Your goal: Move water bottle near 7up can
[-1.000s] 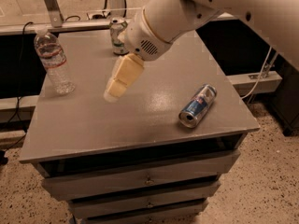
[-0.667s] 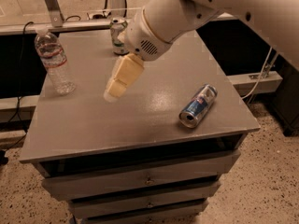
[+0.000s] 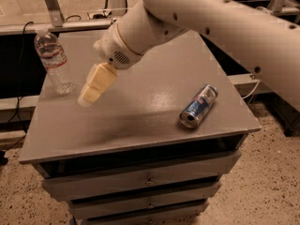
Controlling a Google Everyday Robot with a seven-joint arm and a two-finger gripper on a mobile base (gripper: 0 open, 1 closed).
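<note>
**A:** The gripper [image 3: 95, 87] hangs low over the left half of the cabinet top [image 3: 140, 125], tilted down toward the front-left corner. It is just to the right of the water bottle [image 3: 55, 60]. I cannot tell from this angle whether it is open or closed. Nothing seems to be in it.

**B:** And the bottle itself?

**A:** It stands upright near the left edge, toward the back-left corner. It is free of the gripper, and there is a gap between the two.

**B:** Why would the gripper sit there?

**A:** I'd say it is lining up a side approach. A low, angled pose suits taking the tall ribbed body around its middle rather than at the cap.

**B:** Where is the 7up can?

**A:** I can't see it. The arm [image 3: 197, 22] crosses the back of the top and covers much of the far edge, so the can may be behind it. The only can in view is the blue-and-silver can [image 3: 199, 106], which lies on its side near the front-right corner. That one is not the goal.

**B:** Any risk?

**A:** The bottle looks tall and light, so a glancing touch could tip it off the left edge.
</note>
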